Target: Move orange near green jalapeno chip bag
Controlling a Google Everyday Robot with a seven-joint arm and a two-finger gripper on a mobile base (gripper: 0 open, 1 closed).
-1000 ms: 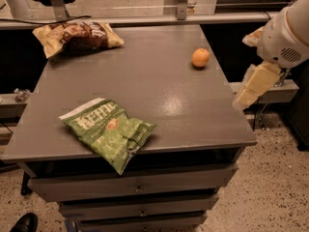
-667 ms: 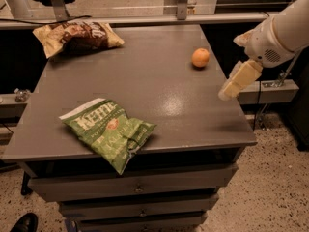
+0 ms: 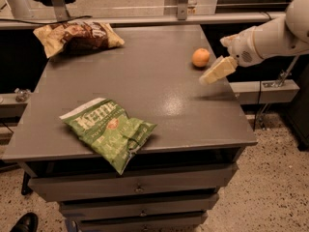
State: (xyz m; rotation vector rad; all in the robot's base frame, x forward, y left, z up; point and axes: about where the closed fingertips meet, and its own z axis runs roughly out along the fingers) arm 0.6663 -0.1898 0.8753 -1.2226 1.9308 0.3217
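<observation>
Grey table (image 3: 159, 95), drawers below, speckled floor to right. Orange (image 3: 201, 57) sits back-right, near right edge. Gripper (image 3: 217, 70) hangs over same edge, just beside orange on its front-right, not touching; fingers spread. Green jalapeno chip bag (image 3: 110, 132) lies front-left, corner overhanging front edge. Open tabletop btw orange & bag. Tan-brown chip bag (image 3: 77, 35) at back-left corner.
</observation>
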